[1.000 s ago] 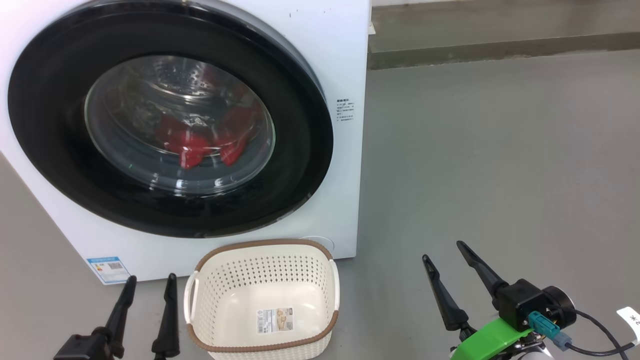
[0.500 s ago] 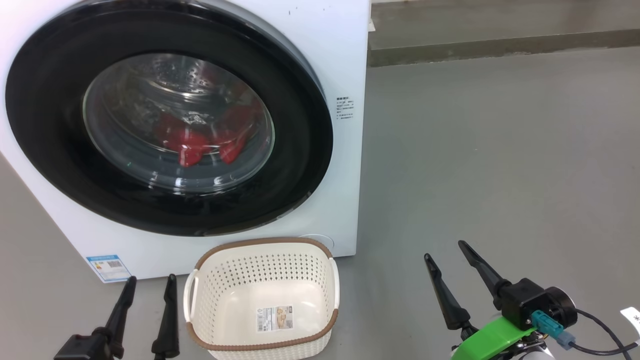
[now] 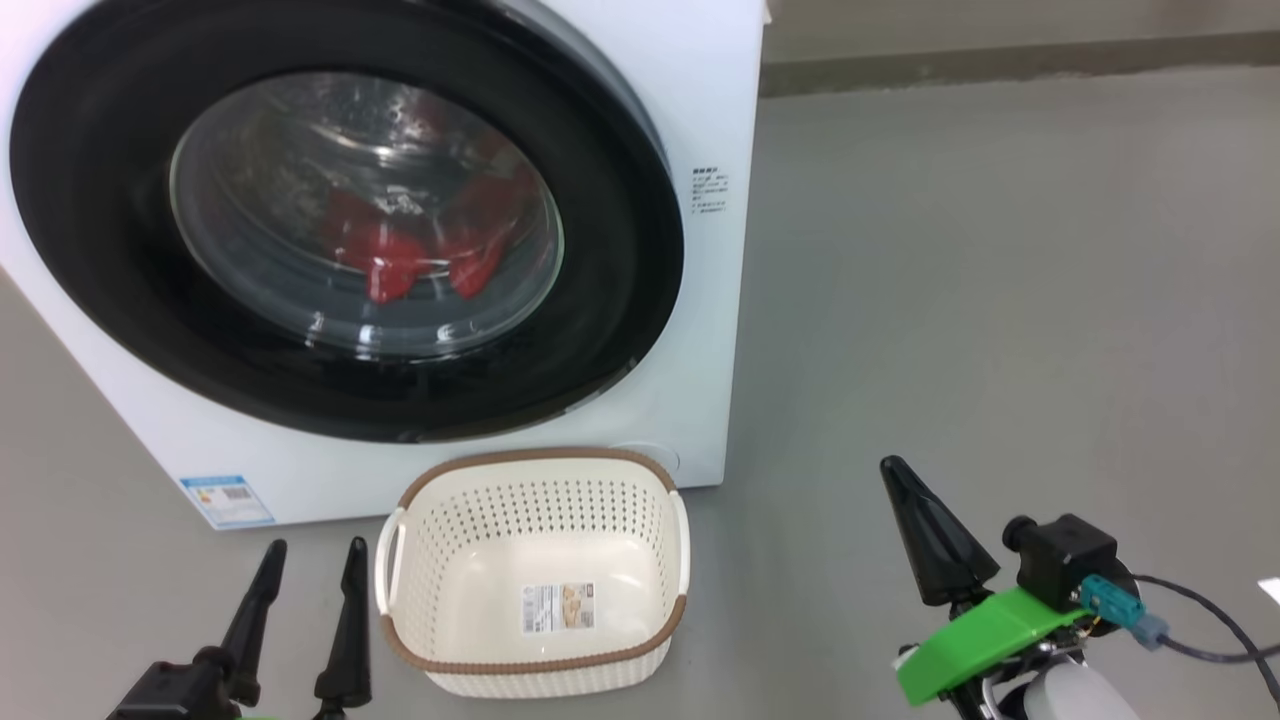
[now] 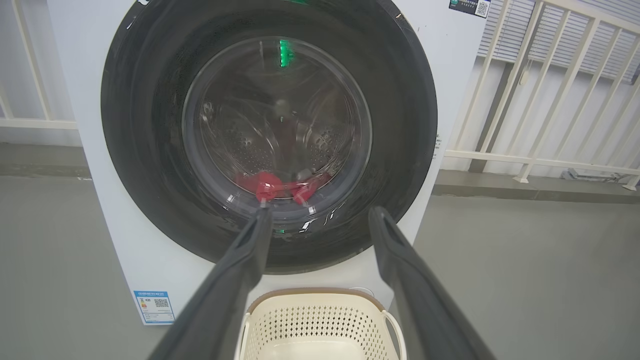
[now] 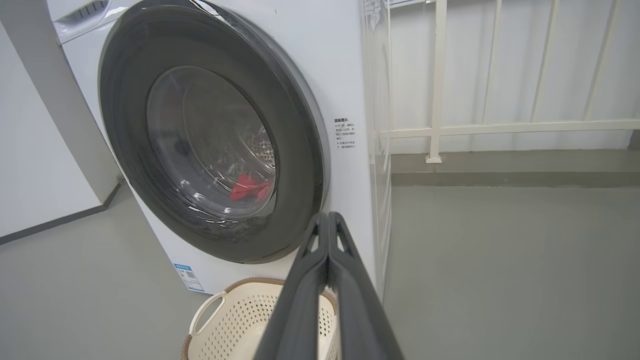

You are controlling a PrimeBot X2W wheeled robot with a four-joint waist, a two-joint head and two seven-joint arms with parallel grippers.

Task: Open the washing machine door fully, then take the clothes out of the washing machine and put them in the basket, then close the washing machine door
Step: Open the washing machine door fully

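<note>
The white washing machine (image 3: 715, 90) (image 5: 345, 60) stands on the floor with its round black-rimmed door (image 3: 620, 240) (image 4: 405, 120) (image 5: 300, 140) shut against its front. Red clothes (image 3: 400, 262) (image 4: 272, 184) (image 5: 247, 186) lie in the drum behind the glass. An empty cream basket (image 3: 540, 675) (image 4: 320, 320) (image 5: 220, 320) sits on the floor just in front of the machine. My left gripper (image 3: 312, 548) (image 4: 320, 216) is open at the basket's left, holding nothing. To the basket's right, my right gripper (image 3: 892, 466) (image 5: 327, 216) is shut on nothing, well short of the door.
A blue label sticker (image 3: 226, 500) is on the machine's lower front. White railings (image 5: 490, 127) (image 4: 545, 90) and a low kerb (image 3: 1000, 60) run behind the machine. Open grey floor (image 3: 1000, 300) lies to the right of the machine.
My right gripper's fingers have closed together. The head camera has shifted, so the machine and basket sit a little higher and to the right in its view.
</note>
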